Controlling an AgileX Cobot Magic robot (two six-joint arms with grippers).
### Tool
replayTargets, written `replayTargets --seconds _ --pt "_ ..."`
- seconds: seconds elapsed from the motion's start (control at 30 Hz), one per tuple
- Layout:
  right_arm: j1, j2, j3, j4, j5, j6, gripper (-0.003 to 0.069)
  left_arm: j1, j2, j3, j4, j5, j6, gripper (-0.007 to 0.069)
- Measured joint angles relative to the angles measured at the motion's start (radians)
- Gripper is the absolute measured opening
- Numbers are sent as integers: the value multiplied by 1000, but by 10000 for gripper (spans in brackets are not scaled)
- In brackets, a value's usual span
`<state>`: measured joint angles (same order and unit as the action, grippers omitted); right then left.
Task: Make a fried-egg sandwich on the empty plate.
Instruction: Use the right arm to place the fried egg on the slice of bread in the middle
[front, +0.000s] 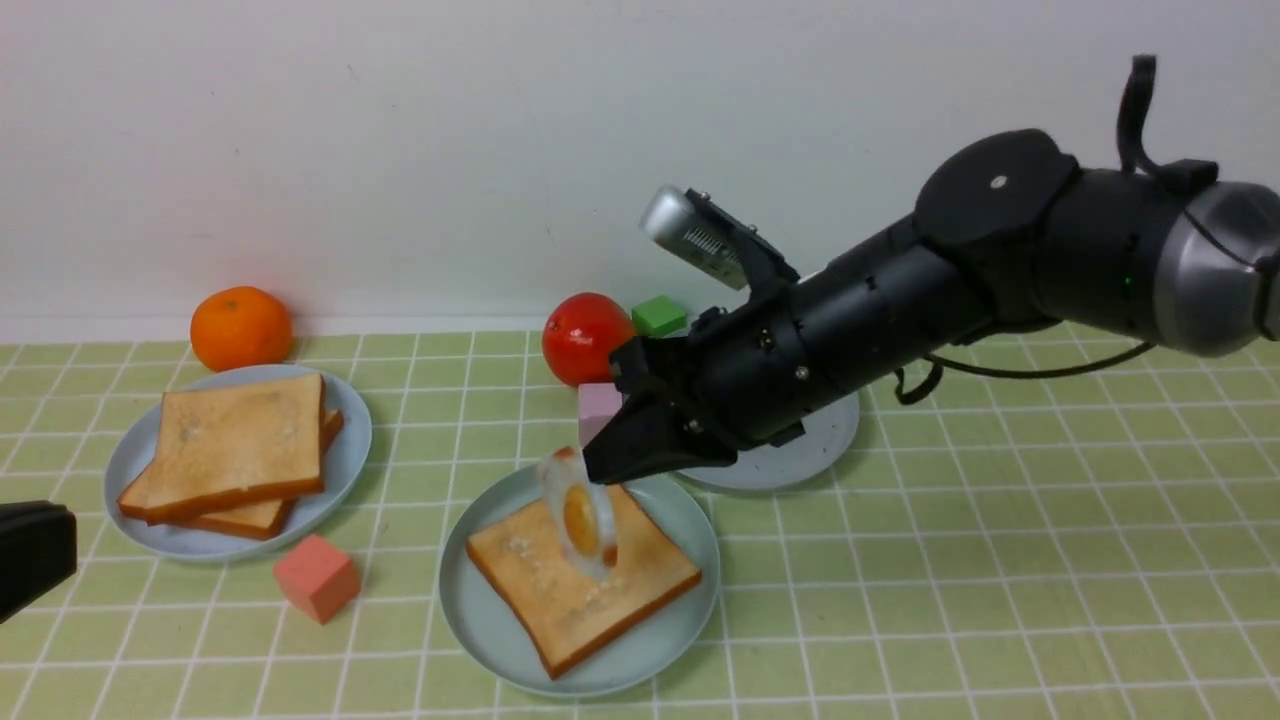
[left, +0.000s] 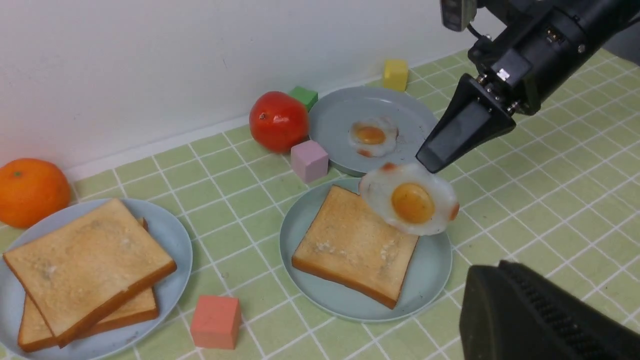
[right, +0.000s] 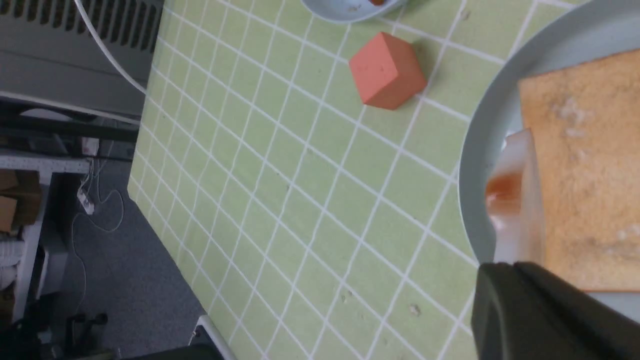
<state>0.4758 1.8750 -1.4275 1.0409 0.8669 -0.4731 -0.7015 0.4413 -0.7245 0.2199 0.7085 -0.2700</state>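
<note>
The teal plate (front: 650, 655) lies on the bench with one toast slice (front: 580, 585) flat on it, and nothing is stacked on that slice yet. My right gripper (front: 598, 465) is clamped on the rim of a fried egg (front: 580, 515), which hangs nearly upright over the toast. Just behind the teal plate stands a grey plate (left: 340, 110) with a second egg (left: 372, 135); a lilac cube (front: 598, 405) and a tomato (front: 585, 338) are also behind it. Left of the teal plate are a salmon cube (front: 317, 577) and another plate (front: 350, 440) bearing two stacked toasts (front: 230, 450). My left gripper (front: 40, 550), jaws together, sits farther left
</note>
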Motion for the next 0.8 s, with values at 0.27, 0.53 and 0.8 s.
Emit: replayTargets --seconds 0.27,0.53,0.8 --pt "15 73 0 66 -30 -15 3 0 0 0 4 0 0 5" --pt "16 134 0 155 -56 -62 2 0 0 0 4 0 0 5" --pt "2 181 0 144 -108 -32 8 0 0 0 4 1 0 5"
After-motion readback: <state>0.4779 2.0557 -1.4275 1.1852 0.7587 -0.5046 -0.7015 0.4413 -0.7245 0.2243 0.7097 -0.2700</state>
